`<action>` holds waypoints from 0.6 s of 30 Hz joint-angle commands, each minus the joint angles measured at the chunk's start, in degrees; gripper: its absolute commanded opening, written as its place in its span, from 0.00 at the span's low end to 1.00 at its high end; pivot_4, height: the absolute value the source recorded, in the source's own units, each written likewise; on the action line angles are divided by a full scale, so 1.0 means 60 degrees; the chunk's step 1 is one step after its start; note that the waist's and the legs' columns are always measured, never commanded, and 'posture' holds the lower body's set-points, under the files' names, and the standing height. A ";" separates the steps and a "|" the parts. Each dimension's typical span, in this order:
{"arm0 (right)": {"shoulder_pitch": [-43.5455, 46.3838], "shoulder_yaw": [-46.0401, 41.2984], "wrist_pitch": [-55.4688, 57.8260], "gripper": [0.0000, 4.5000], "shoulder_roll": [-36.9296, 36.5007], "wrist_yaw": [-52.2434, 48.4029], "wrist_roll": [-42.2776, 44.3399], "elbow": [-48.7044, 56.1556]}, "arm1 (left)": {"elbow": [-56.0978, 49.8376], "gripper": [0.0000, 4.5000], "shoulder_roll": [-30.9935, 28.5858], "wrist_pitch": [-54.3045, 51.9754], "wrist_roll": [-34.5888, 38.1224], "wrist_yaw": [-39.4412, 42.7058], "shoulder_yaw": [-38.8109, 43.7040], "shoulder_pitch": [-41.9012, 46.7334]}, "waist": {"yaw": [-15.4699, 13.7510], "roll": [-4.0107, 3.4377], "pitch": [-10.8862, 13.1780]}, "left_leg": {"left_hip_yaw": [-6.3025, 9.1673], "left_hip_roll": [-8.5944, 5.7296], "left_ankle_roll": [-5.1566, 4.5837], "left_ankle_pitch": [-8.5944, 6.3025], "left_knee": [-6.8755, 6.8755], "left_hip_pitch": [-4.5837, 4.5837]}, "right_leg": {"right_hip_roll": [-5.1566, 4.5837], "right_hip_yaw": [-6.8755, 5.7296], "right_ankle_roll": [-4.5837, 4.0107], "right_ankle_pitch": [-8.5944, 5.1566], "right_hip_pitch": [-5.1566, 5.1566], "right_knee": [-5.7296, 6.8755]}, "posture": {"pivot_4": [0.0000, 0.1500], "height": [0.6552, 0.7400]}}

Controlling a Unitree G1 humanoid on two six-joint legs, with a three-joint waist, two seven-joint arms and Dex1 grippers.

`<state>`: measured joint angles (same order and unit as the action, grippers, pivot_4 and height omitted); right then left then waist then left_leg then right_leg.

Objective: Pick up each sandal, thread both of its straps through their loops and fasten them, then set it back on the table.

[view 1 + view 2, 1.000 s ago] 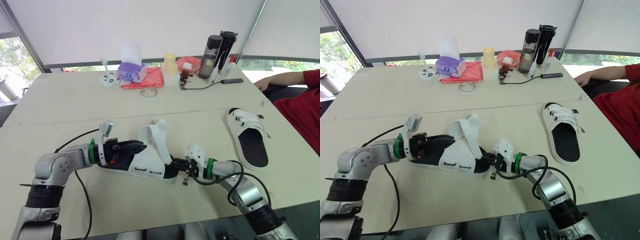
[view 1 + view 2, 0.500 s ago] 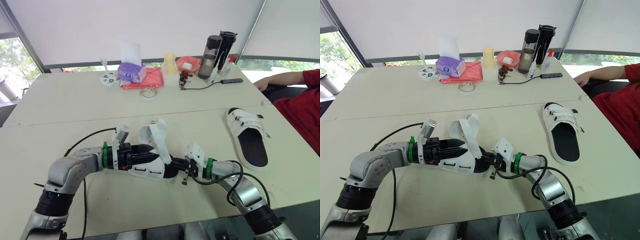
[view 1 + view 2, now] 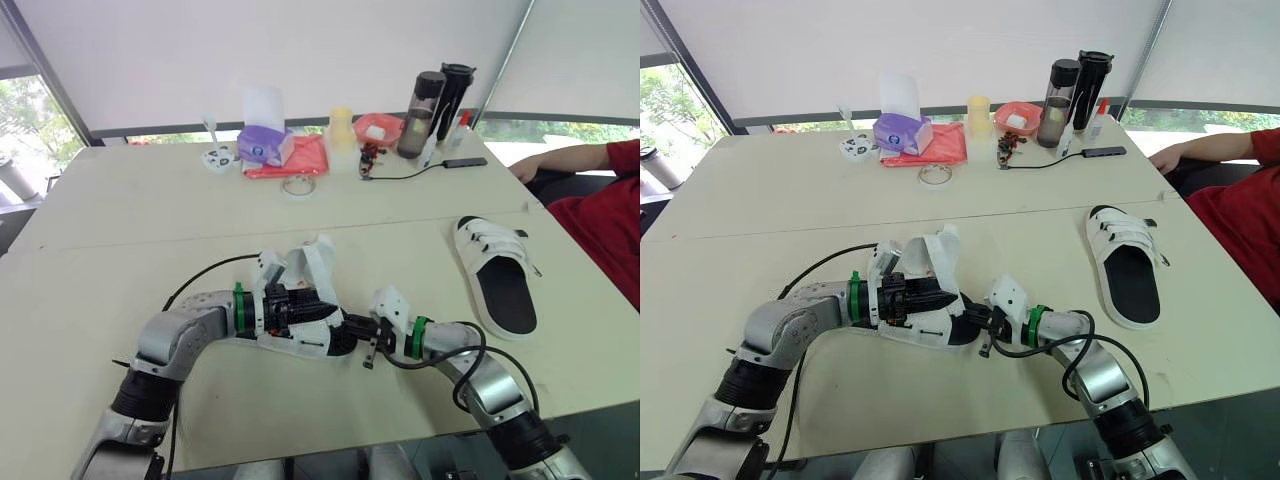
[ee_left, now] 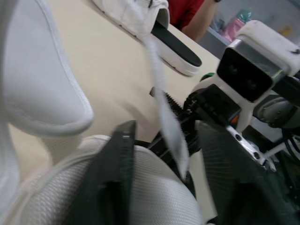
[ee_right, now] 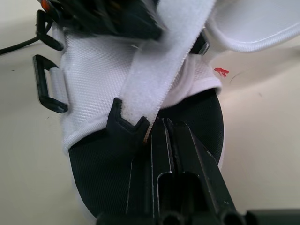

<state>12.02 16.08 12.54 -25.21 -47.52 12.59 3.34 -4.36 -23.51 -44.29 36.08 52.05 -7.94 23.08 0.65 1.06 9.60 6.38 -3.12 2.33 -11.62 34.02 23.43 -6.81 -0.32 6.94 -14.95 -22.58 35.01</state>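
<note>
**Right wrist view: strap tip pinched, not threaded yet**

Sandal [image 3: 295, 343] lies on table [image 3: 120, 230] at 6 o'clock, by the front edge. It has a white mesh upper and black footbed, with a wide flap standing up unfastened. Right hand [image 5: 157, 126] sits at the sandal's 3 o'clock end, clamped on the black tip of the white strap [image 5: 159, 79], likely to steer it toward the black loops [image 5: 37, 77] on the upper's side. Left hand [image 3: 300, 303] comes in from 9 o'clock over the upper, closing its fingers around the white strap. Cannot tell if it grips. Strap runs slack across the upper, through no loop. Second sandal [image 3: 497, 272] is at 3 o'clock, well apart and lying flat. Its straps cross the top and look fastened, hard to confirm.
</note>
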 commanded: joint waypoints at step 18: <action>-0.0298 0.0168 0.0331 0.00 -0.0035 0.0400 -0.0708 -0.1107 | -0.1030 0.01 -0.1772 -0.2454 0.2762 0.0752 0.2303 0.0470 | 0.0028 0.0001 0.0006 | 0.0011 -0.0002 -0.0001 0.0001 -0.0003 -0.0002 | 0.0009 -0.0009 0.0003 -0.0001 -0.0014 0.0011 | 1.00 1.00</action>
<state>11.72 16.06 11.96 -24.71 -47.35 12.51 3.19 -10.47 -32.84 -59.25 52.00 54.00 5.81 25.76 0.81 1.06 9.64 6.44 -3.13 2.32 -11.62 34.00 23.42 -6.76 -0.37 6.95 -14.95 -22.66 35.07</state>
